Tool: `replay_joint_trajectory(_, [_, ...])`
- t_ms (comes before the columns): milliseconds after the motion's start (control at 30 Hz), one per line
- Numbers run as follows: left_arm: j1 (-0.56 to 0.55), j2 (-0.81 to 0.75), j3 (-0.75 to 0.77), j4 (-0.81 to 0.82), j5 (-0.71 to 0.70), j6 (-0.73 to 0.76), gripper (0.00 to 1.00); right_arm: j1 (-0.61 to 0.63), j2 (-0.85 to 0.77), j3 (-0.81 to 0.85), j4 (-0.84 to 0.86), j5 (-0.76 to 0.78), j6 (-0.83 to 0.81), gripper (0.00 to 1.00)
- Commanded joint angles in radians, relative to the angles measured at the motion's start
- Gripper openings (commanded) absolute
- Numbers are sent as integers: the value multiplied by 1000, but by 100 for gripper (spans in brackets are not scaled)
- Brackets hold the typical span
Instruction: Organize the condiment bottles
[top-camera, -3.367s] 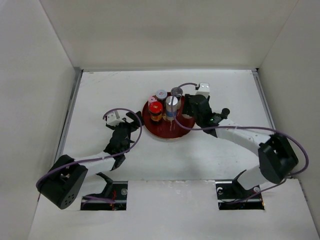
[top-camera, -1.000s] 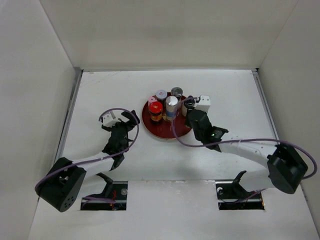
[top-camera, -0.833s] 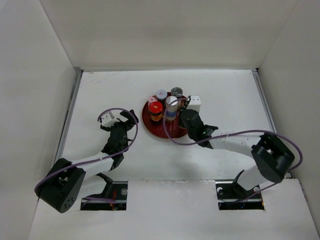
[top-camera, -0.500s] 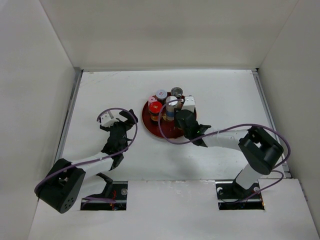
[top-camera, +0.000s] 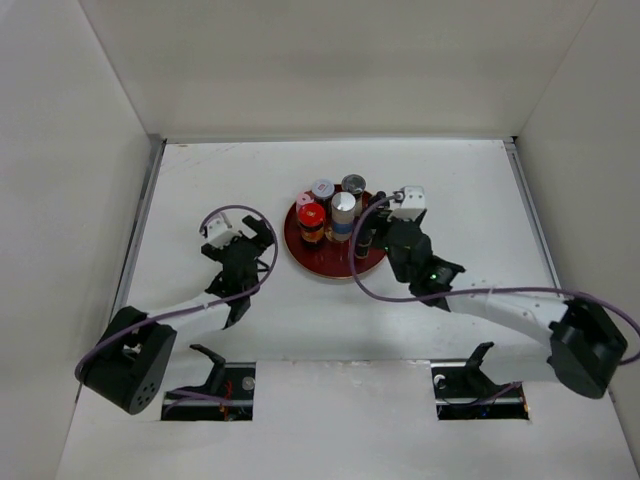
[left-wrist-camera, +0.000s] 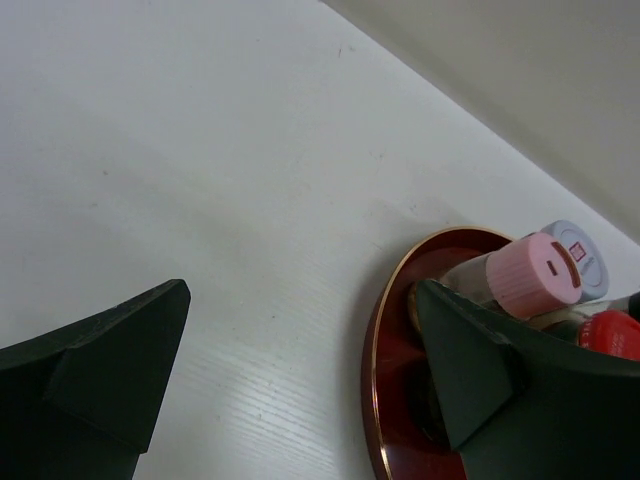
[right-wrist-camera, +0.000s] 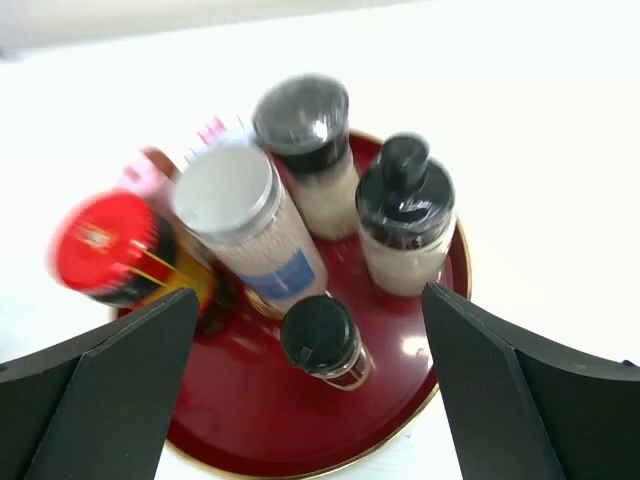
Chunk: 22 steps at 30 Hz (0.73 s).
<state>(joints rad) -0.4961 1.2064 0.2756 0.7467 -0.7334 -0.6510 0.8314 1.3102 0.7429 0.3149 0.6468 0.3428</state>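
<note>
- The right gripper (right-wrist-camera: 310, 298) has its fingers spread wide and grips nothing. The small dark-capped bottle (right-wrist-camera: 320, 338) stands free in the gap ahead of them, on the round red tray (right-wrist-camera: 240, 425) close to the rim that faces this gripper.
- The left gripper (left-wrist-camera: 300, 290) is also spread and empty. It hovers over the white table (left-wrist-camera: 200, 150) just beside the tray's opposite rim.
- I judge the small bottle light, rigid and narrow-footed, so easy to topple. A pinch across its body just under the cap looks safest.
- Toward the tray's middle stands the silver-lidded white bottle with the blue band (right-wrist-camera: 228, 192). It is the tallest and likely the most top-heavy, so it is best taken low on the barrel.
- Beyond it, on the tray's far side, are the knob-capped jar (right-wrist-camera: 405, 200) and the black-lidded shaker (right-wrist-camera: 300, 115).
- Both of these have clear walls and are nearly full of a pale, whitish filling. They are probably hard and smooth, so slippery and a little heavier.
- The red-lidded jar (right-wrist-camera: 100, 245) sits beside the white bottle. It is blurred, but seems dark inside with a yellow-and-red label.
- The pink-capped bottle (left-wrist-camera: 535, 285) and the pale-lidded jar (left-wrist-camera: 580, 258) stand by the rim on the left gripper's side. Their contents are hidden.
- Every bottle in view is upright on the tray and closely packed. Reaching in from the rim or from above would spare the neighbours.
</note>
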Motion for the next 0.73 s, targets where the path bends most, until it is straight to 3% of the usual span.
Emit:
replay_joint_trajectory(0, [8, 28, 135, -171, 9, -15, 100, -2, -121, -68, 47, 20, 13, 100])
replay_joint_trajectory(167, [-3, 32, 306, -458, 32, -22, 100, -87, -317, -241, 88, 96, 87, 100])
replay_joint_trajectory(300, [-31, -59, 349, -552, 17, -18, 100, -151, -414, -345, 99, 97, 186, 100])
replay_joint_trajectory(700, [-60, -146, 421, -687, 3, -3, 100, -173, -312, -376, 156, 54, 288, 100])
